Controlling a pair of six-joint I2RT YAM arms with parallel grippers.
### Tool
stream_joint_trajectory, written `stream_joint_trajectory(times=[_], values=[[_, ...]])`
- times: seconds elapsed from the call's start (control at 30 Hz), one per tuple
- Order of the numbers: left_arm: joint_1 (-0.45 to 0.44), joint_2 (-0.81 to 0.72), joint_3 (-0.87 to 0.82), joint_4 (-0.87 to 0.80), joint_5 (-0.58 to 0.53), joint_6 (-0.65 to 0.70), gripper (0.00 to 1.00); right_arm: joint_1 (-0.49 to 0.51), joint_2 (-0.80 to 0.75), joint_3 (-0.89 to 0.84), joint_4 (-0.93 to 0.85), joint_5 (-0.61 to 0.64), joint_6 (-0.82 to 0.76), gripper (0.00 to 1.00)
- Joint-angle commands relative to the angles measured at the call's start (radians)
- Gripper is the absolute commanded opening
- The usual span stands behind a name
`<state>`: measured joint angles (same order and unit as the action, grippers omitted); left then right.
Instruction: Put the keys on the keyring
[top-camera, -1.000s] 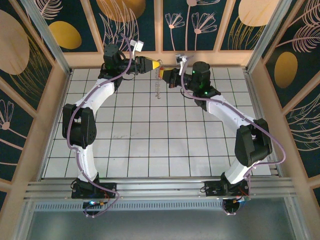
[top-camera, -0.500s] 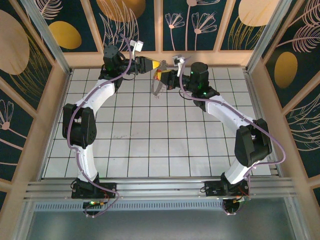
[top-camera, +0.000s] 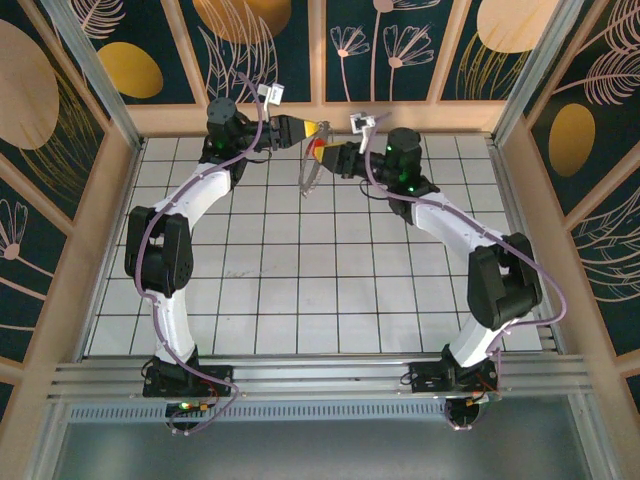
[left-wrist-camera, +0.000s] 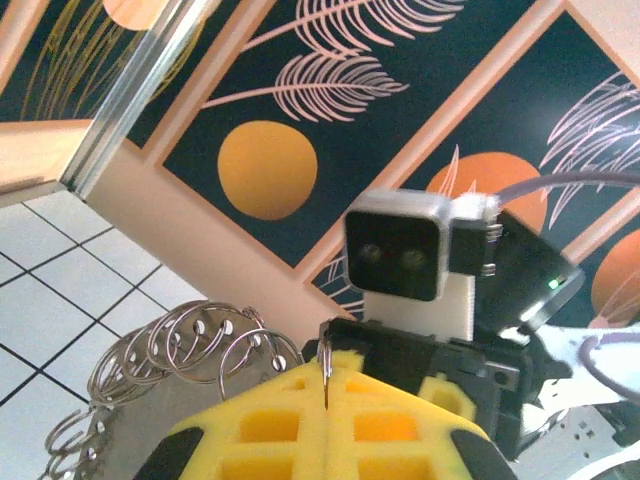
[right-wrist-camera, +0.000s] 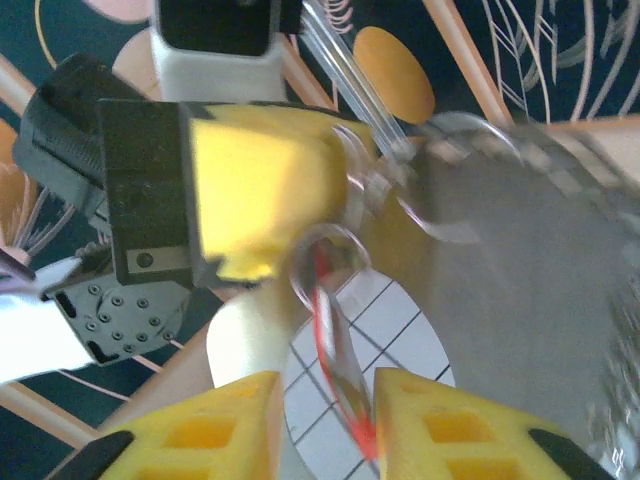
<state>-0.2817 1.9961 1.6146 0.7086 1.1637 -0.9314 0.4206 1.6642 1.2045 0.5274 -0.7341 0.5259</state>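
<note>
top: high behind arm bases (top-camera: 188, 380), looks down on whole table (top-camera: 300, 300) | wrists: close-up, facing each other near back wall (left-wrist-camera: 250, 170) | shared: keyring (left-wrist-camera: 150, 350), all three

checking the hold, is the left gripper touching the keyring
Touching. Left wrist view: the left gripper is shut, a thin wire of the keyring pinched between its yellow pads.

Blur dogs my right wrist view.
The silvery-white ridged keyring loop (right-wrist-camera: 560, 170) smears and runs off the right edge; the tiny red-headed key (right-wrist-camera: 323, 305) is a streak, blade indistinguishable.
</note>
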Motion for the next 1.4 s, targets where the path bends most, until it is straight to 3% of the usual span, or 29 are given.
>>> stream_joint_trajectory(times=[0.0, 0.2, 0.77, 1.37], values=[[-0.001, -0.042, -0.009, 0.142, -0.048, -0.083, 0.0, -0.054, -0.09, -0.09, 0.151, -0.048, 0.152, 0.33], [-0.002, -0.023, -0.009, 0.163, -0.059, -0.119, 0.0, -0.1, -0.157, -0.091, 0.159, 0.03, 0.209, 0.37], [-0.002, -0.023, -0.021, 0.169, -0.078, -0.16, 0.0, -0.058, 0.091, 0.13, 0.474, 0.033, 0.526, 0.31], [-0.002, -0.02, -0.026, 0.183, -0.067, -0.165, 0.0, -0.016, 0.185, 0.173, 0.518, 0.003, 0.565, 0.25]])
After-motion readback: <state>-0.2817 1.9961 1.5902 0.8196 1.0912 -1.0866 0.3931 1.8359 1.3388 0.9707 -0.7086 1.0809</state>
